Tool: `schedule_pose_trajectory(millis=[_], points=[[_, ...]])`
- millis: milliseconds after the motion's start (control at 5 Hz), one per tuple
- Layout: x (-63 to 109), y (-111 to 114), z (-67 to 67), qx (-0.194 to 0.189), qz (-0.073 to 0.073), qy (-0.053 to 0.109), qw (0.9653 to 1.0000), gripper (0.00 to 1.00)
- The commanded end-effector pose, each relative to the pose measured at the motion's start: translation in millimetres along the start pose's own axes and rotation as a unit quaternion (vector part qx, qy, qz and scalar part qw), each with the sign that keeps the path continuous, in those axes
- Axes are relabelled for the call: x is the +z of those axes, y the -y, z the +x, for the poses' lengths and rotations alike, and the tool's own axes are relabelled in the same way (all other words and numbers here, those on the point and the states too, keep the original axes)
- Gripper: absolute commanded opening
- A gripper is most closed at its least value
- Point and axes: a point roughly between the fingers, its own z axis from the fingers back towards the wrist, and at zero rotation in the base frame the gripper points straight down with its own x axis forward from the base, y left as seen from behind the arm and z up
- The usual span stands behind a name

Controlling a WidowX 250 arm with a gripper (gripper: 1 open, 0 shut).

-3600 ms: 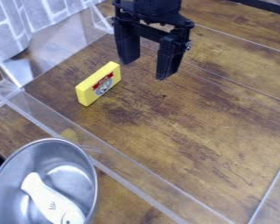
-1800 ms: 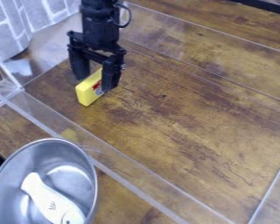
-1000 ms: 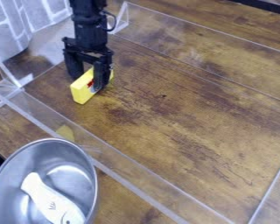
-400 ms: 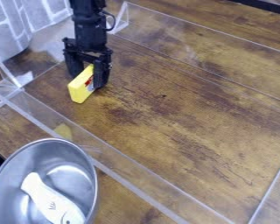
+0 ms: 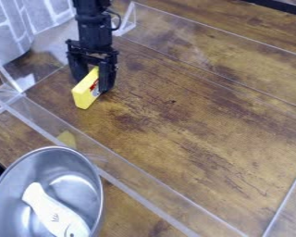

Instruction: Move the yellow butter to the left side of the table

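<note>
The yellow butter (image 5: 85, 93) is a yellow block with a red and white label, lying on the wooden table (image 5: 200, 111) at the upper left. My gripper (image 5: 92, 81) hangs straight down over it, black, with one finger on each side of the butter's far end. The jaws stand close against the block, which still rests on the table. The far end of the butter is hidden behind the fingers.
A metal bowl (image 5: 45, 199) with a white utensil (image 5: 45, 211) in it sits at the lower left. A clear plastic barrier (image 5: 114, 171) runs along the table's left and front edges. Patterned cloth (image 5: 21, 23) lies at the top left.
The gripper came from the table's top middle down and left onto the butter, then narrowed around it. In the last half second almost nothing moved.
</note>
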Motion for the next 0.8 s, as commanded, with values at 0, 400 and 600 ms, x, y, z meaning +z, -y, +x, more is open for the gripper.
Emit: schedule_pose_trajectory(millis=[0,400,600], points=[[4.7,-13.3,0.9,0.008,-0.001,0.01,0.9999,1.0],[16.9,-2.2,2.0,-0.006,-0.005,0.019,0.9998,1.0],[29.6,10.9,1.9,-0.021,-0.006,0.03,0.9993,1.0]])
